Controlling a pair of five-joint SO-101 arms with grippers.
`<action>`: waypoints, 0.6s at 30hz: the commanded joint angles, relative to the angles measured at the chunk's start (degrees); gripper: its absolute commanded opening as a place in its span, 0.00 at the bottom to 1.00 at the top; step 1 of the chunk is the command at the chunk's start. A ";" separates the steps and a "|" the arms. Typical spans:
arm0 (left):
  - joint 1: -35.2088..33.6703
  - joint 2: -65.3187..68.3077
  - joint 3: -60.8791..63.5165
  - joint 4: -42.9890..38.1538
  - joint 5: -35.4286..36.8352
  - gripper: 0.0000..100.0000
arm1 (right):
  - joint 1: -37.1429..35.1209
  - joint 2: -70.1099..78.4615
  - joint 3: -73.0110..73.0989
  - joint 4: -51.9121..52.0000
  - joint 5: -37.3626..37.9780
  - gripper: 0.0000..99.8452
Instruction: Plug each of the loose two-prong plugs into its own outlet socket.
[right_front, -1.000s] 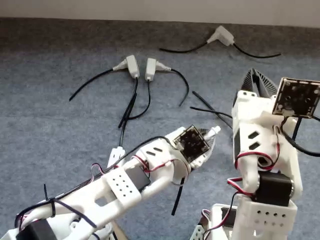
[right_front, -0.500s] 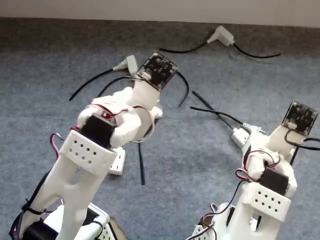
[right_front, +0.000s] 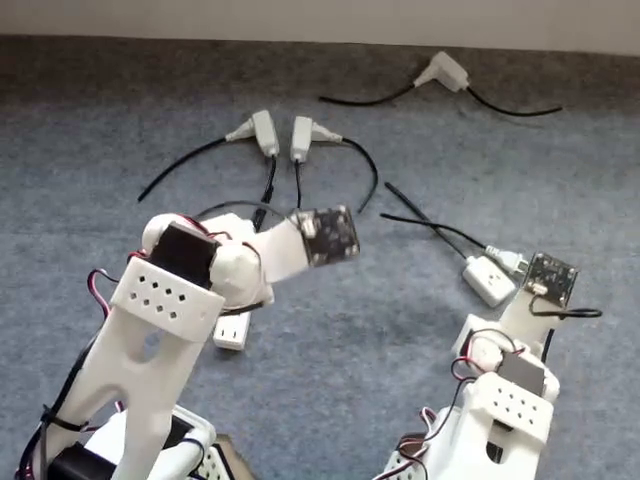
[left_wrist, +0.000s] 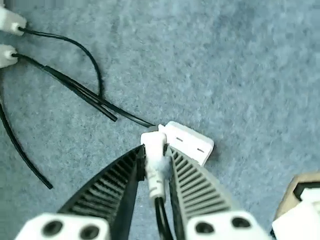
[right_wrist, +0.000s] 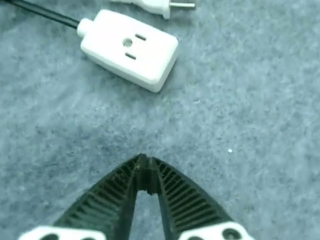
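Plug (left_wrist: 156, 175) sat clenched in the left hand (left_wrist: 154, 149), its nose right at one end of a white outlet socket (left_wrist: 189, 142) lying at about 7 o'clock on the grey tabletop (right_front: 380, 330); its prongs were hidden. Right hand (right_wrist: 146, 171) was clenched on nothing over the tabletop at 4 o'clock. Just beyond it lay a second outlet socket (right_wrist: 129, 49), slots up, with a loose plug (right_wrist: 157, 6) close at its 1 o'clock, prongs bare. A pair of white cable ends (right_front: 264, 130) lay side by side near 12 o'clock
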 joint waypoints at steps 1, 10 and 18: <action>-1.27 -0.13 2.86 0.44 -11.78 0.01 | 0.66 -0.66 4.62 -7.34 2.29 0.01; -5.41 -0.13 6.81 8.88 -30.68 0.01 | -2.42 -0.66 5.14 -7.34 2.29 0.01; -9.36 -0.04 11.12 6.15 -36.84 0.01 | -2.42 -0.66 5.23 -7.34 2.37 0.01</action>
